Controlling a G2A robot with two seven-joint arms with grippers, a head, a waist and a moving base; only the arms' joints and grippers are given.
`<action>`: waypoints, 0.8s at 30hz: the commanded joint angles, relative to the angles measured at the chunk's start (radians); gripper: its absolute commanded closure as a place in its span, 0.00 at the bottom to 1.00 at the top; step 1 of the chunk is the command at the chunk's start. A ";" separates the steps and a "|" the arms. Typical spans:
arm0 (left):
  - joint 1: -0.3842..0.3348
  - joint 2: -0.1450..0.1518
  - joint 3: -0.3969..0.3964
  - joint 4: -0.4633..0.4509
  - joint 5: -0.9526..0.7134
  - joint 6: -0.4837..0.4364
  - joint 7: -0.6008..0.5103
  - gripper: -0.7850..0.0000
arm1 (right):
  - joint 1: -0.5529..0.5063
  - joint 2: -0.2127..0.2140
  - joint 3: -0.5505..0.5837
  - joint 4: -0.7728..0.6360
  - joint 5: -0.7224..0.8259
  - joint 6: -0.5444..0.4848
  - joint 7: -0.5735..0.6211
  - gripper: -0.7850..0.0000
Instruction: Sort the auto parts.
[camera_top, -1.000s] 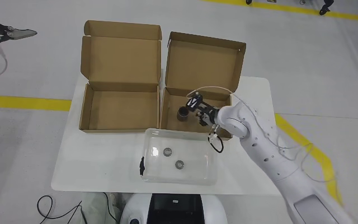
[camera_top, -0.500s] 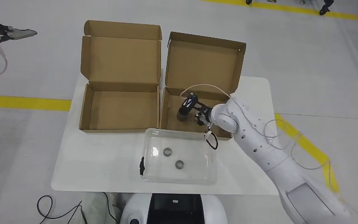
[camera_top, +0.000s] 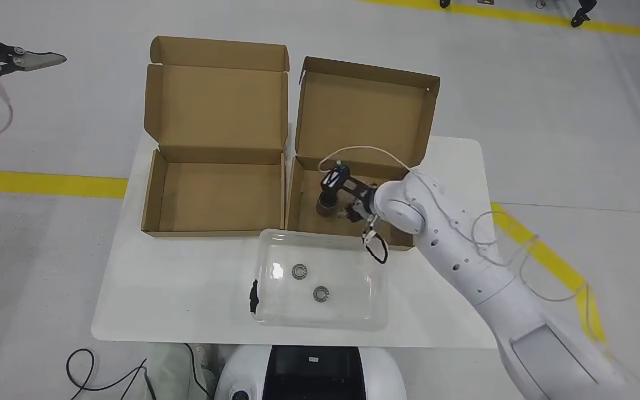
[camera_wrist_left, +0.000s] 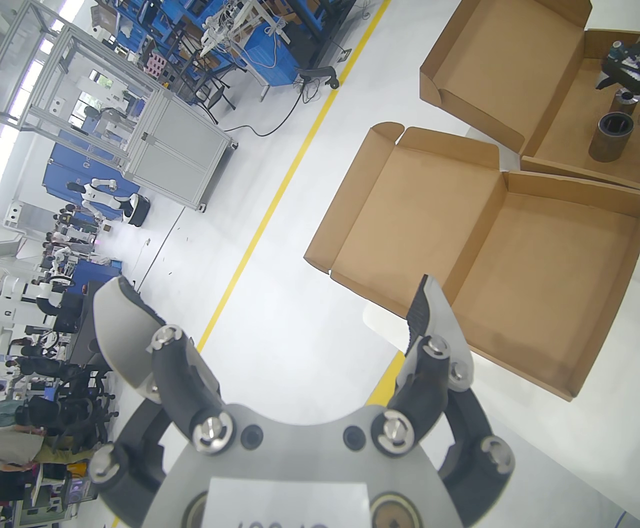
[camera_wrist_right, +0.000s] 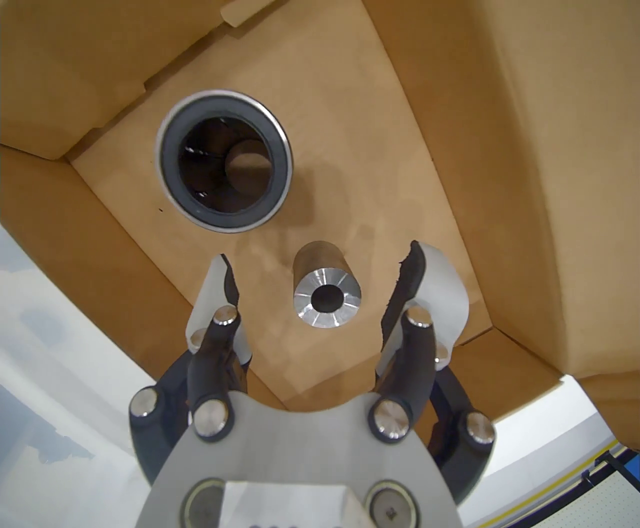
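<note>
My right hand (camera_wrist_right: 320, 260) hangs spread over an upright metal sleeve (camera_wrist_right: 327, 297) in the right box (camera_wrist_right: 400, 165) (fingers (camera_wrist_right: 440, 290) clear of it), a wider dark bushing (camera_wrist_right: 223, 161) just beside. My left hand (camera_wrist_left: 274, 295) is spread too.

Robotics lab in a factory-like hall: pale floor (camera_wrist_left: 280, 320) with yellow line (camera_wrist_left: 287, 182), blue workbenches (camera_wrist_left: 250, 42), metal-framed enclosure (camera_wrist_left: 167, 145), white robot (camera_wrist_left: 112, 200) far off.

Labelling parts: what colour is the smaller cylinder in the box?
Silver cylinder; right wrist view.
</note>
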 joint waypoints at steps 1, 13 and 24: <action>0.000 0.000 0.000 0.000 0.000 0.000 0.000 0.00 | -0.014 0.007 0.014 -0.048 -0.009 -0.004 0.012 0.22; 0.000 0.000 0.000 0.000 0.000 0.000 0.000 0.00 | -0.160 0.056 0.107 -0.346 -0.034 -0.137 -0.047 0.21; 0.000 0.000 0.000 0.000 0.000 0.000 0.000 0.00 | -0.275 0.081 0.108 -0.478 -0.098 -0.308 -0.220 0.27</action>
